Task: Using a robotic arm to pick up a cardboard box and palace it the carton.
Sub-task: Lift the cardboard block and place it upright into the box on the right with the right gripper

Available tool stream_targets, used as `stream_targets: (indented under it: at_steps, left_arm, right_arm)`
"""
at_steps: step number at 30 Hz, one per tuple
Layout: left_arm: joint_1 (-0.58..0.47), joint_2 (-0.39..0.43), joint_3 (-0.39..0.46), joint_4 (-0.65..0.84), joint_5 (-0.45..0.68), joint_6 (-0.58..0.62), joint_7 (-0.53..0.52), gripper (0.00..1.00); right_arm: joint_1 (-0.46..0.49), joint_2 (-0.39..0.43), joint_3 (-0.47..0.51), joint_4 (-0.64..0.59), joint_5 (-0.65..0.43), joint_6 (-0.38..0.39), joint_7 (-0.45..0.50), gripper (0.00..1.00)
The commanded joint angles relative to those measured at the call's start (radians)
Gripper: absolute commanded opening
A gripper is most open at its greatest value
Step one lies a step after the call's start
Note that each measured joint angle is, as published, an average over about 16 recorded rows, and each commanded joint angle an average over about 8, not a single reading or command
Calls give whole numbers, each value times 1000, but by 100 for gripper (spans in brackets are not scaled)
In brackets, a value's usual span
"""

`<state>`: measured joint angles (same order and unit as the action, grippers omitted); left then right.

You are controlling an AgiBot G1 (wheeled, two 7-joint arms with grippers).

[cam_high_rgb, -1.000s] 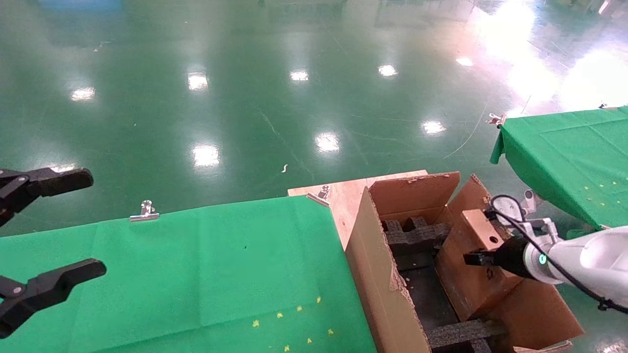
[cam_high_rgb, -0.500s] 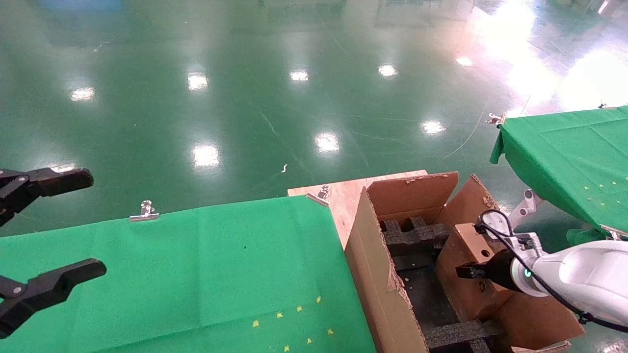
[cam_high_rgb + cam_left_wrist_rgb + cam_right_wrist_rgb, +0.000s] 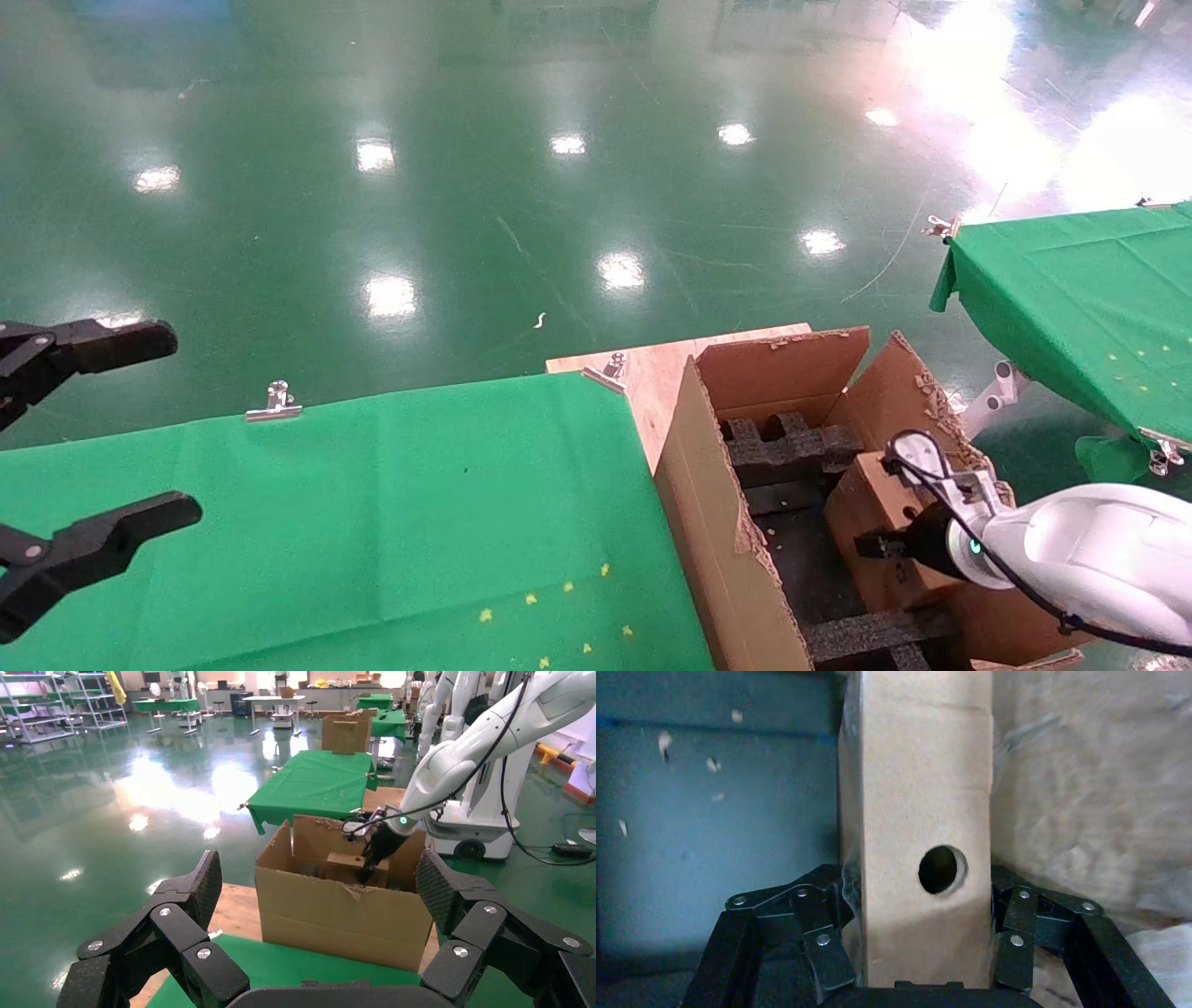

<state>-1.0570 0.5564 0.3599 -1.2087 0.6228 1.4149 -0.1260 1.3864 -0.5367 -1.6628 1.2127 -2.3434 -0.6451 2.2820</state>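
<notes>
The cardboard box [image 3: 861,499], brown with a round hole, stands on edge inside the carton [image 3: 708,503], against its right wall. The white robotic arm [image 3: 1090,540] reaches in from the right. Its right gripper [image 3: 885,543] is shut on the box's upper end. In the right wrist view the fingers [image 3: 824,913] press both broad faces of the box [image 3: 916,776] just beside the hole. The left wrist view shows the carton [image 3: 337,917] with the box [image 3: 344,862] sitting below its rim. My left gripper [image 3: 154,429] hangs open at the far left, holding nothing.
Black foam inserts [image 3: 787,447] line the carton's far and near ends. The carton rests on a wooden board [image 3: 652,368] beside a green-covered table [image 3: 372,522] with a metal clip [image 3: 275,403]. Another green table [image 3: 1080,298] stands at the right.
The right arm has lowered the cardboard box deeper into the carton, shifting slightly left and nearer. The left gripper has not moved.
</notes>
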Motion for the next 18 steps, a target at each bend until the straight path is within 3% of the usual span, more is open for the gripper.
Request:
stream_targets:
  at_steps: [1, 5, 6, 18]
  left_arm:
    - [0, 0, 0, 0, 0, 0, 0, 100]
    - [0, 0, 0, 0, 0, 0, 0, 100]
    - [0, 0, 0, 0, 0, 0, 0, 100]
    - [0, 0, 0, 0, 0, 0, 0, 100]
  right_arm:
    - [-7, -7, -5, -10, 6, 6, -9, 43]
    - [-13, -11, -9, -14, 12, 8, -16, 93]
    - [-14, -11, -10, -13, 14, 8, -16, 100]
    - [-6, -7, -5, -13, 9, 6, -7, 100]
